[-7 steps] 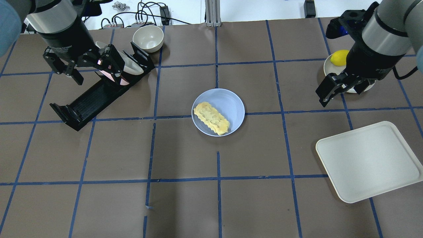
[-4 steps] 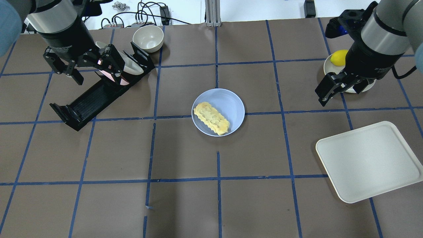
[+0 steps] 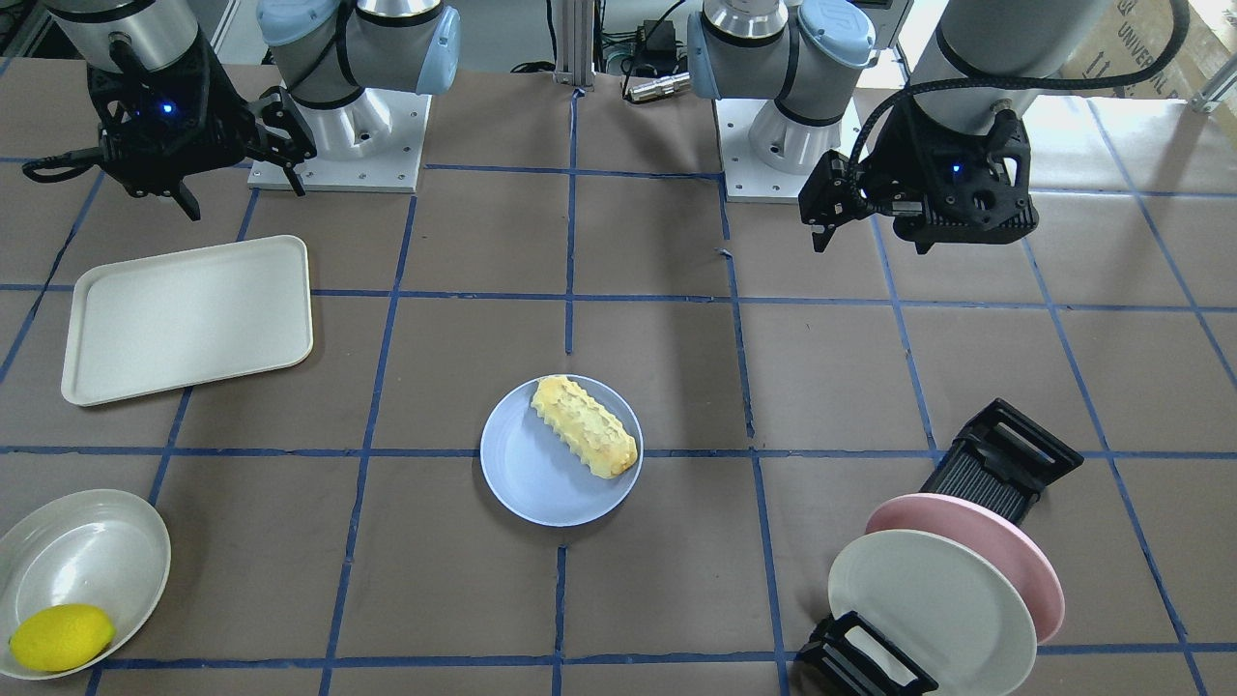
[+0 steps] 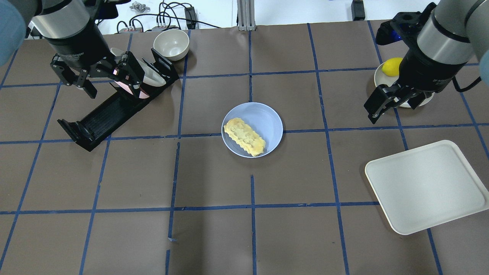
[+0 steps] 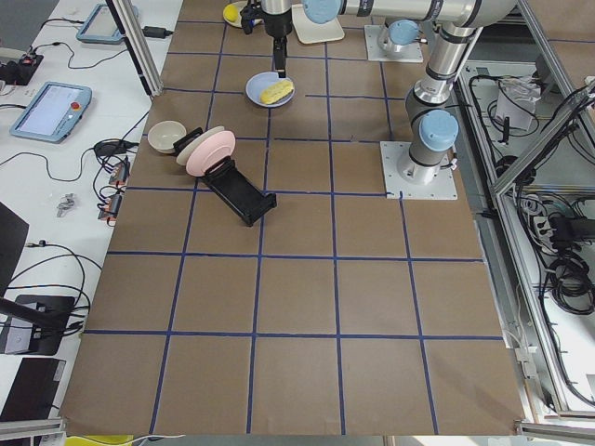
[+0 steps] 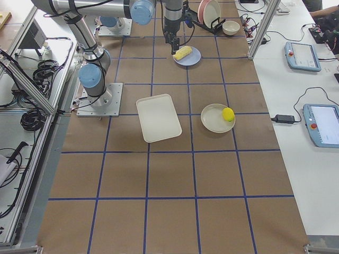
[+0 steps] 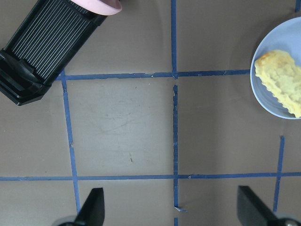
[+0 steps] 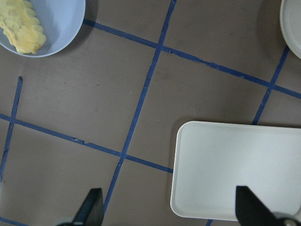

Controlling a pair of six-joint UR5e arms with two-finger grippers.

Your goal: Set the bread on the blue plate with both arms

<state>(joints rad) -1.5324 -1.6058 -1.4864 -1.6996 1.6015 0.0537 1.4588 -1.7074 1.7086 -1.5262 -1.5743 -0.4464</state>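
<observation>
Bread (image 4: 244, 136) lies flat on the blue plate (image 4: 267, 116), set on a slant across the side of the plate toward the robot's left. One end of it reaches the rim on the robot's side. The plate sits on the table (image 4: 214, 236) near its middle, over a crossing of blue tape lines, and nothing touches it or the loaf.

Both arms are well apart from the plate. The left gripper (image 7: 171, 207) hangs above the table on the robot's left with its fingers spread wide and nothing between them. In the overhead view it sits over the black dish rack (image 4: 107, 114). The right gripper (image 8: 168, 207) hovers on the robot's right, also with its fingers wide apart and empty, just beside a cream dish (image 3: 87, 541).

A lemon (image 3: 60, 636) rests at the edge of that dish. A white tray (image 4: 428, 187) lies flat on the right, closer to the robot than the dish. The dish rack lies at an angle on the left, holding a pink plate (image 3: 1015, 556) and a cream-white plate (image 3: 918, 604) on edge at its far end. A small cream bowl (image 4: 171, 44) stands upright just beyond the rack, near the table's far edge.
</observation>
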